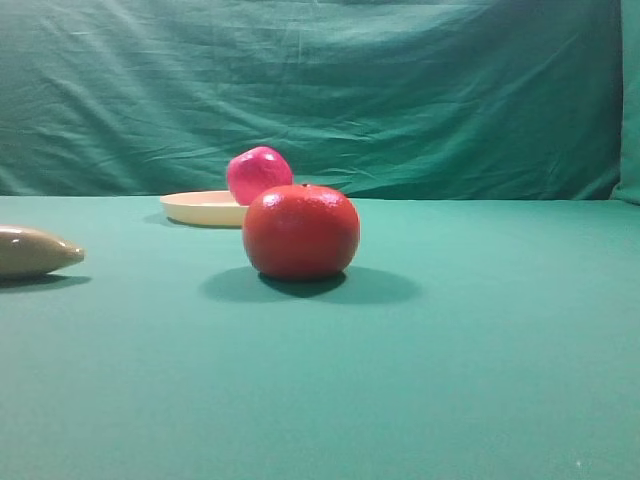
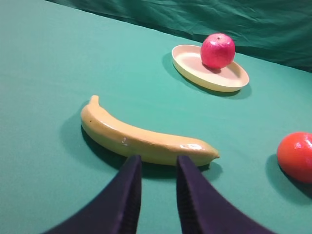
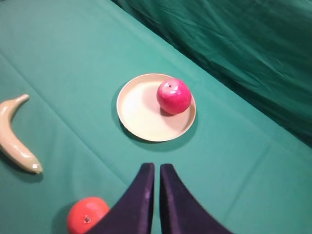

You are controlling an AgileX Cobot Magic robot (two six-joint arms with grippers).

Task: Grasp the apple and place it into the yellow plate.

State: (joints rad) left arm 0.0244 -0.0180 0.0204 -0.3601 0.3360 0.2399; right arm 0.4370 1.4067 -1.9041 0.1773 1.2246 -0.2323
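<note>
**Ana:** Green cloth is covering the whole table [image 1: 480, 380] and is hanging as a wrinkled backdrop [image 1: 400, 90] behind it. What is the fruit looking like?

**Ben:** The round magenta-pink apple [image 3: 173, 95] with pale mottled streaks is sitting inside the shallow, round, cream-yellow plate [image 3: 141, 112], off toward one edge of it and showing a small dark dot on top. The overhead right wrist view is making that plain.

**Ana:** And the front view?

**Ben:** It is looking low across the table, so the plate is appearing as a thin sliver, and the apple is peeking over a smooth, squat orange-red fruit [image 1: 301, 231] that is standing nearer the camera and casting a shadow. A beige tapered tip is poking in at the left edge; the left wrist view is showing it to be a long pale yellow banana [image 2: 144, 139] lying on the cloth.

**Ana:** How are the pincers standing?

**Ben:** Neither is showing in the front view. The left gripper [image 2: 157, 168] is hovering just short of the banana, its dark fingers parted by a narrow gap and holding nothing. The right gripper [image 3: 156, 170] is hanging between the plate and the orange-red fruit, fingers nearly pressed together, empty.
</note>
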